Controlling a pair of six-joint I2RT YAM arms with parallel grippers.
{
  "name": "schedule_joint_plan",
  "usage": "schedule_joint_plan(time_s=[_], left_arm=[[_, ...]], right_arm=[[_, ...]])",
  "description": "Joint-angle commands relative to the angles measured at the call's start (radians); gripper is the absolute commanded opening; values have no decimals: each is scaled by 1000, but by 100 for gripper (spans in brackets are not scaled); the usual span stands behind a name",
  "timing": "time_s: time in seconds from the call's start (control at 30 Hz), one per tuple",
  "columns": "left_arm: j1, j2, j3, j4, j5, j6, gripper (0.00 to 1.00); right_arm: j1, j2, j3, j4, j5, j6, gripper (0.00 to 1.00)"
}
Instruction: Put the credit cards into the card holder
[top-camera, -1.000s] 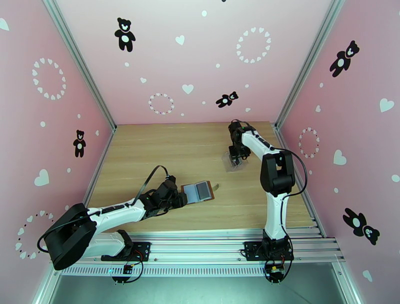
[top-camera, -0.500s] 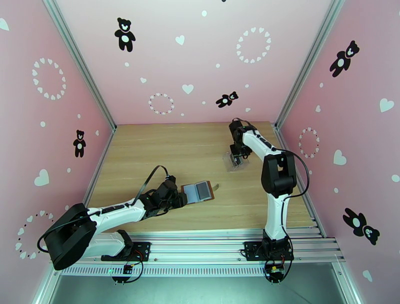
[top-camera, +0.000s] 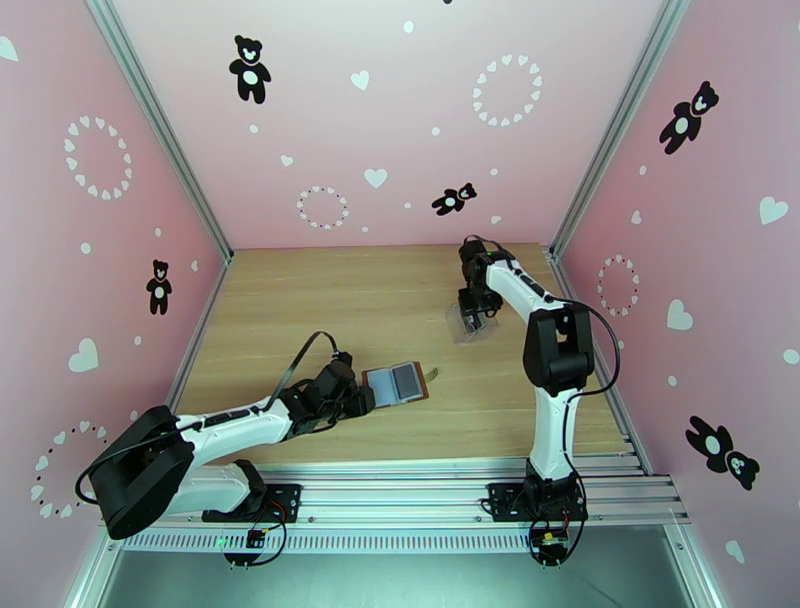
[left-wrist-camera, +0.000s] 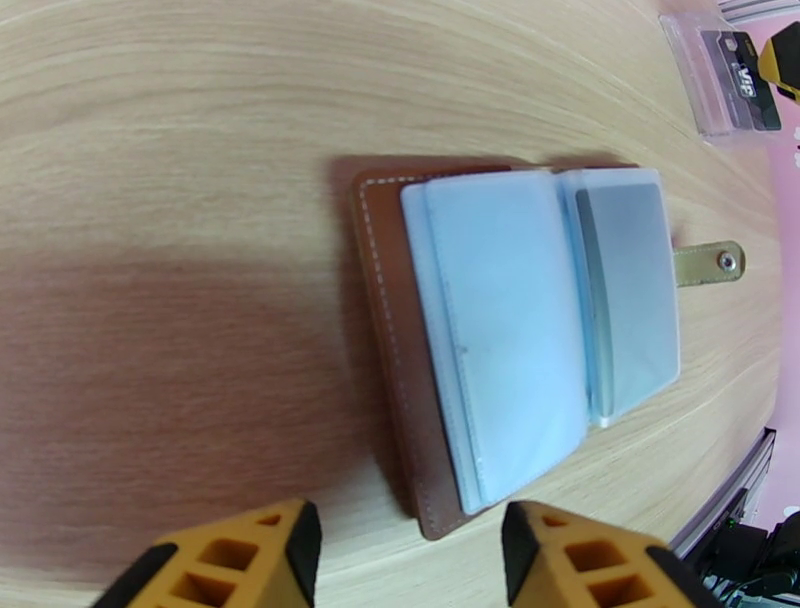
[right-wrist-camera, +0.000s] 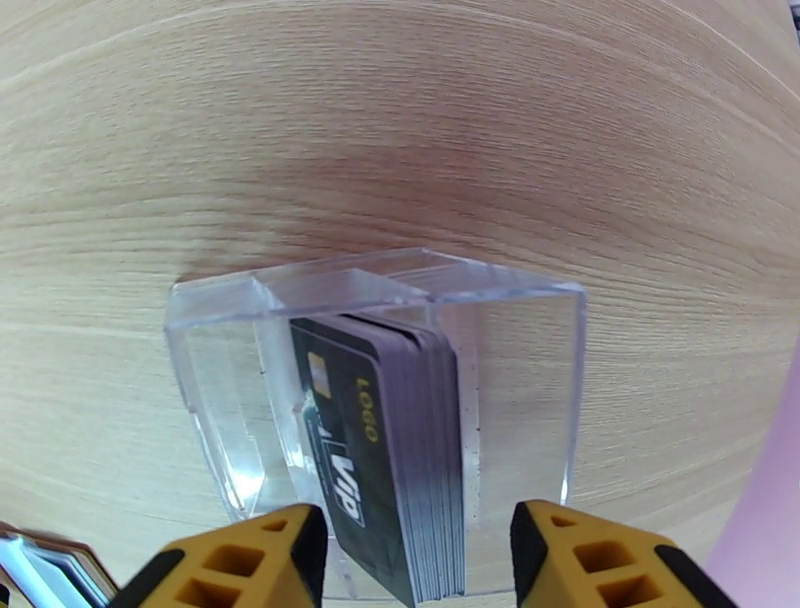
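Left jaws: released, nothing clamped. The card holder (left-wrist-camera: 520, 340) lay open and flat on the table (top-camera: 300, 300), about mid-width and closer to the near edge than the far one. Its near corner sat just off my left fingertips (left-wrist-camera: 290, 530), with the snap tab (left-wrist-camera: 710, 262) pointing toward the right edge. It looked like soft leather with floppy clear sleeves (left-wrist-camera: 500, 330). My read was that it was light and would skid or fold if pushed, so I'd pin the brown cover edge and leave the sleeves alone.

Further back toward the right edge, the right jaws were also released, one finger on each side of the credit cards (right-wrist-camera: 400, 440) with a gap visible on both sides. The cards stood on edge as a tight stack inside a clear case (right-wrist-camera: 520, 330), leaning on its left divider. From above, the case (top-camera: 468, 322) sat well apart from the card holder (top-camera: 397, 383).

I judged the cards thin, stiff, light and slick. The grip point would be the exposed top edge, pinching across the flat faces. The main risk was lifting several at once or tipping the light case. I couldn't count the cards.
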Motion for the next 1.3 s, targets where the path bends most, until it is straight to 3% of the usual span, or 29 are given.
schedule_joint_plan(time_s=[0.0, 0.17, 1.27], left_arm=[[-7, 9, 6, 5, -13, -5, 53], [-7, 7, 6, 4, -14, -5, 53], [-9, 10, 0, 9, -14, -8, 53]], right_arm=[[1, 37, 41, -41, 1, -6, 55], [1, 64, 50, -60, 72, 5, 53], [-7, 70, 59, -65, 88, 15, 44]])
